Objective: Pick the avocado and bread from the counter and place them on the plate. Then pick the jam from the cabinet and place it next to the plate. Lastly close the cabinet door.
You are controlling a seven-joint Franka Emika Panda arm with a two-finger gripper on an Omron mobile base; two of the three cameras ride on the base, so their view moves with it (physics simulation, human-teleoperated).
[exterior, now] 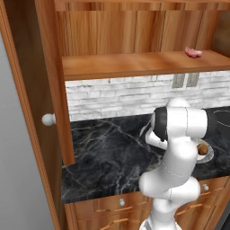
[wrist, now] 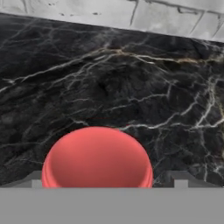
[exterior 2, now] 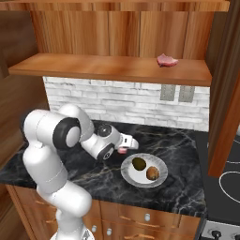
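The red jam [wrist: 97, 157] jar stands on the black marble counter [wrist: 131, 87], just left of the white plate [exterior 2: 129, 176]. My gripper [exterior 2: 125, 146] hangs low over the jam, open, its fingertips [wrist: 179, 180] standing off the jar's sides with a gap on the right. On the plate lie the dark avocado [exterior 2: 138, 163] and the orange-brown bread [exterior 2: 152, 174]. In the left base view my arm hides most of the plate [exterior: 209, 157]; the bread [exterior: 203, 148] peeks out. The cabinet door [exterior: 31, 99] with its white knob [exterior: 48, 119] stands swung open at the left of the cabinet [exterior: 134, 65].
A flat pink lump [exterior 2: 167, 60] lies on the cabinet shelf at the right. A white brick wall with two outlets [exterior 2: 177, 93] backs the counter. A stove top [exterior 2: 229, 180] adjoins the counter on the right, behind another open door [exterior 2: 227, 108].
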